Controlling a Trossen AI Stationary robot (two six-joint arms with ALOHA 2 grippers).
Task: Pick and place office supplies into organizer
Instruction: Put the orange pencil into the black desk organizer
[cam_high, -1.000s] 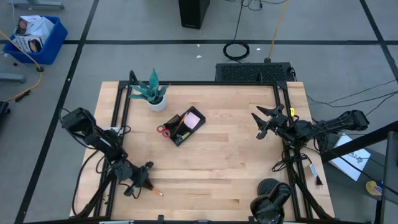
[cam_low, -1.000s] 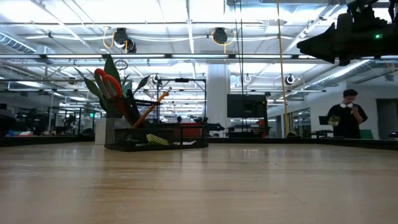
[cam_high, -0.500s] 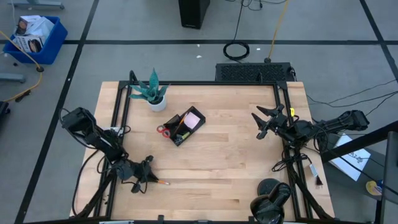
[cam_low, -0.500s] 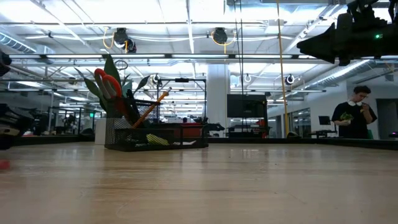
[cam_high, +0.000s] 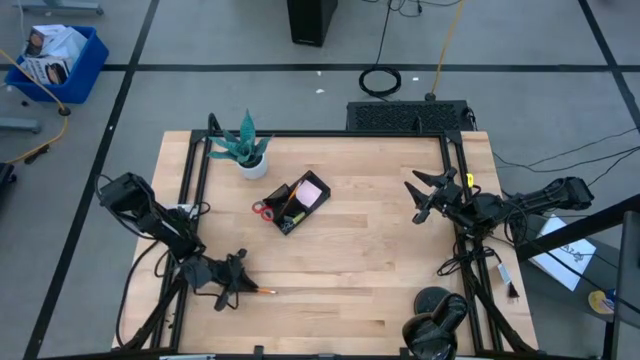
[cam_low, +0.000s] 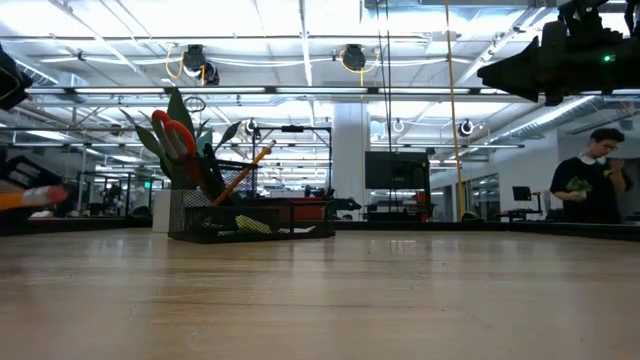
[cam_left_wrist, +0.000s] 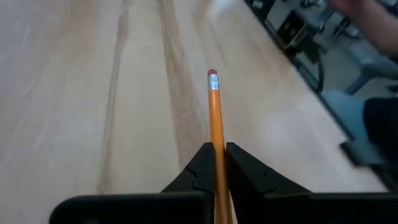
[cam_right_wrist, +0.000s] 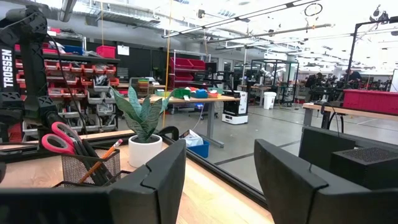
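Since a second ago my left gripper (cam_high: 243, 289) has carried the pencil (cam_high: 266, 291) a little toward the middle of the table (cam_high: 380, 260), and the person (cam_low: 592, 188) in the room behind has walked further to the right edge of the low view. Left fingers (cam_left_wrist: 198, 176) are clamped tight on the orange pencil, and I can see it squeezed between them in the wrist view, eraser end pointing away from the wrist over bare wood. From above, the pencil pokes out of the gripper toward the table's centre, near the front edge on the left side. In the low view it's an orange blur at the far left, lifted off the tabletop.

Over on the right, my right gripper (cam_high: 423, 195) hangs above the table's right side, fingers (cam_right_wrist: 161, 180) spread apart with nothing between them, well apart from everything else.

Looking out from there, the organizer (cam_high: 292, 204) sits left of centre toward the back. It holds the red-handled scissors (cam_high: 263, 210) at one end and the pink sticky-note pad (cam_high: 310, 191) at the other, with another pencil standing tilted between them. Scissors and that pencil stick up above the mesh wall in the low view. Just beside the organizer, toward the back left, stands the potted plant (cam_high: 246, 148) in its white pot.
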